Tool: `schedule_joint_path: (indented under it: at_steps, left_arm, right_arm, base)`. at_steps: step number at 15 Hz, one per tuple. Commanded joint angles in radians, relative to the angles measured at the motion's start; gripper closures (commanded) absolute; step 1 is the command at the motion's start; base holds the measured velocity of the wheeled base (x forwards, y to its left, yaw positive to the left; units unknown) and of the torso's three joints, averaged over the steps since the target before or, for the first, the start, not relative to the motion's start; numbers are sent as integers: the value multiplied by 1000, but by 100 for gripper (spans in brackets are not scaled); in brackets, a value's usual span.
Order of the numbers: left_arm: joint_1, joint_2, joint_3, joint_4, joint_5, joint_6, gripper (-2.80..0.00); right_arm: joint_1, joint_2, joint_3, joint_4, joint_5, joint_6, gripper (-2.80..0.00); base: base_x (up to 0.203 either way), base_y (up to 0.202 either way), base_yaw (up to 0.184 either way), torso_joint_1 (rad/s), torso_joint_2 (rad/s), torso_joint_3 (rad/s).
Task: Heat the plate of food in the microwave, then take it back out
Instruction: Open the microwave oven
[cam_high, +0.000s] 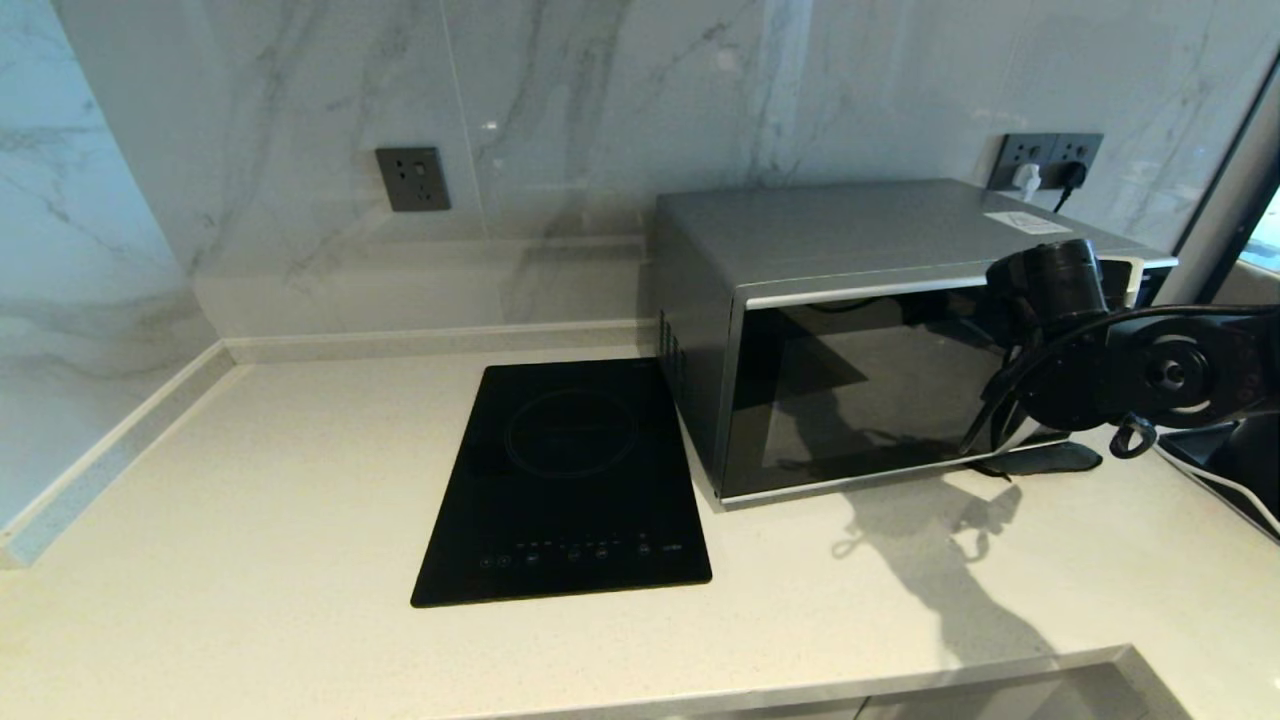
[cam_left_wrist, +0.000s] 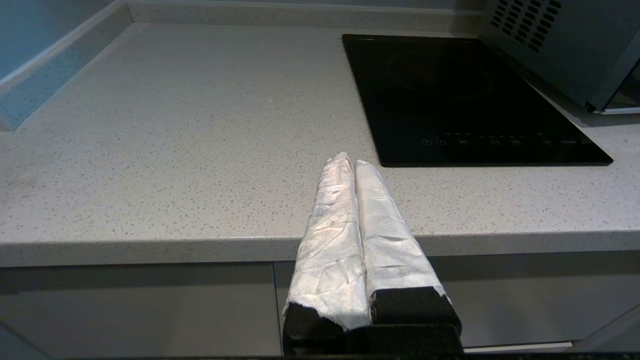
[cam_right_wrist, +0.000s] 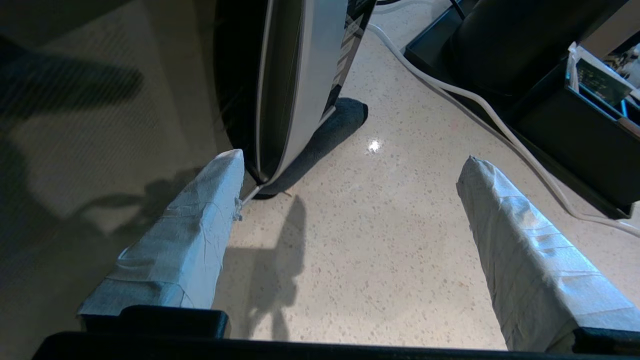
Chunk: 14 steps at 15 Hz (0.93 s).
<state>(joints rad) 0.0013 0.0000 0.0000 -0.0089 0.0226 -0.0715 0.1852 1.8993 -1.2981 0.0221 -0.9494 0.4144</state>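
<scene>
Right claw (cam_right_wrist: 350, 160) spread, microwave (cam_high: 850, 330) door shut

Silver-grey microwave (cam_high: 860, 240), dark glass door, white sticker (cam_high: 1025, 222) on top. Flat black hob (cam_high: 570, 480), faint grey ring and marks. Speckled off-white counter (cam_high: 250, 560). White marble wall (cam_high: 300, 100), grey veins; dark grey socket (cam_high: 412, 179). White wrapping on left fingers (cam_left_wrist: 332, 220) and right fingers (cam_right_wrist: 185, 240), black bases.
</scene>
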Motion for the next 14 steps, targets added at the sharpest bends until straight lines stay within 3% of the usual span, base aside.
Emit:
schedule_joint_path:
  at_steps: [1,11,14]
  left_arm:
    - [0,2,0,0,0,-1,0]
    - [0,2,0,0,0,-1,0]
    - [0,2,0,0,0,-1,0]
  right_arm:
    - [-32,30,-32,-2,5,-11,-280]
    - [-107,92,-94,-4,61,-17,-280]
    - [-118,118,-100,-63,61,-32,-280]
  base:
    - [0,0,0,0,0,0]
    - [0,0,0,0,0,0]
    - [0,0,0,0,0,0]
